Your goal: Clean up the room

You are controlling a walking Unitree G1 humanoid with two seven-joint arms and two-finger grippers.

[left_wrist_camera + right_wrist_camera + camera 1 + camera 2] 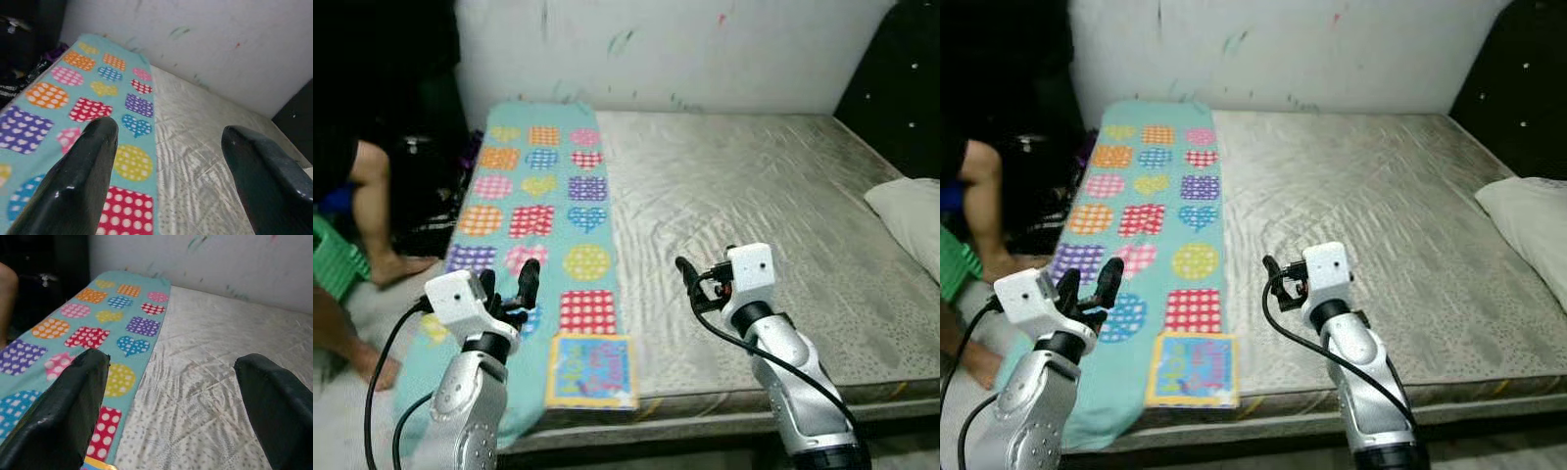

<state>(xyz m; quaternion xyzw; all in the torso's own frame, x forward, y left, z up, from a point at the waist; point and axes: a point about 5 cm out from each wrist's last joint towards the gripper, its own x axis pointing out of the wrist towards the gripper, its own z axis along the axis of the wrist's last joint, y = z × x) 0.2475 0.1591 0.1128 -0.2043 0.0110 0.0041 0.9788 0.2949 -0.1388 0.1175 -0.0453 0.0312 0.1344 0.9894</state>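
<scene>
A teal blanket with coloured dotted patches lies in a long strip down the left side of the grey mattress. Its near end hangs over the bed's front edge. My left gripper hovers open above the blanket's near left part, nothing between its fingers. My right gripper is open over the bare mattress near the front middle, just right of the blanket's edge. It holds nothing either.
A white pillow lies at the bed's right side by a black headboard. A person's legs and a green basket are on the floor left of the bed, with dark clutter behind. A marked white wall backs the bed.
</scene>
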